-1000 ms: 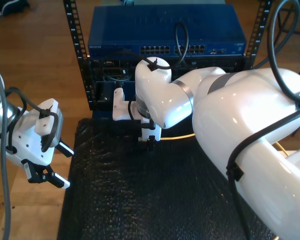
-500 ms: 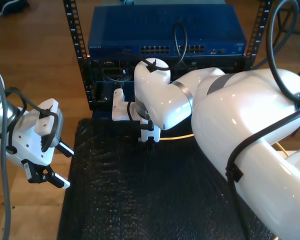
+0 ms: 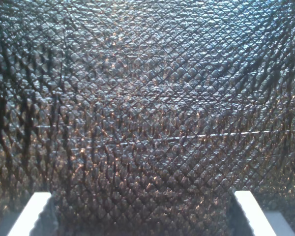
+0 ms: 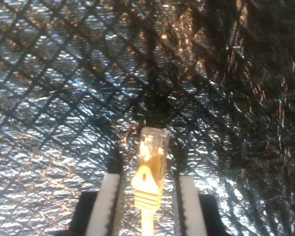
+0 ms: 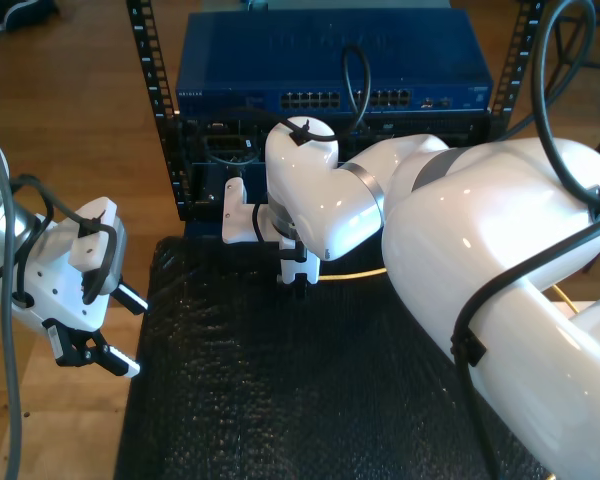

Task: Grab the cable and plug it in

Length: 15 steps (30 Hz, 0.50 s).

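At about eight o'clock in the exterior view, my first gripper [image 5: 115,330] hangs with its white fingers [image 3: 37,211] spread apart over the black quilted mat [image 5: 280,400], holding nothing. Near centre, my second gripper [image 5: 298,282] is clamped on the long pale-yellow network cable [image 4: 146,219], its clear plastic plug [image 4: 153,145] protruding just beyond the fingertips. At twelve o'clock sits the blue metal network switch [image 5: 330,65]. Best, I judge, to lift clear and keep the plug square to a port.
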Available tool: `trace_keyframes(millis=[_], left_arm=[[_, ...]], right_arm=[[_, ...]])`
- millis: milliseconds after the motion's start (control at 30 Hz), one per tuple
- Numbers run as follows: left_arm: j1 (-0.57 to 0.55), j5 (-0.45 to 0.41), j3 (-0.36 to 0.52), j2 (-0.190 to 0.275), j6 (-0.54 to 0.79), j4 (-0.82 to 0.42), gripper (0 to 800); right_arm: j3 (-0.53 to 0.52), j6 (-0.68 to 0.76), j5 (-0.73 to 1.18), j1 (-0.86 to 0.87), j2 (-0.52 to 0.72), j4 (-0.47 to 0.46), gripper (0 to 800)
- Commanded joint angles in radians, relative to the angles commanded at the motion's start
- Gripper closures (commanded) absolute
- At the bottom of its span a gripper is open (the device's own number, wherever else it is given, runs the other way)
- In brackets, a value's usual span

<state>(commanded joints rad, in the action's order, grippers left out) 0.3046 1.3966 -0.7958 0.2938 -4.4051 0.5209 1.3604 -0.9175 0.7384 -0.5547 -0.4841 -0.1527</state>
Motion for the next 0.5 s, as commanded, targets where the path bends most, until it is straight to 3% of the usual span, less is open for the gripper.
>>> trace_keyframes(millis=[333,500], left_arm=[[0.000,0.000,0.000,0.000,0.000,0.000,0],[0.000,0.002,0.000,0.000,0.000,0.000,0]], right_arm=[[0.000,0.018,0.000,-0.003,0.003,-0.015,587],[0.000,0.018,0.000,-0.005,0.002,-0.015,628]])
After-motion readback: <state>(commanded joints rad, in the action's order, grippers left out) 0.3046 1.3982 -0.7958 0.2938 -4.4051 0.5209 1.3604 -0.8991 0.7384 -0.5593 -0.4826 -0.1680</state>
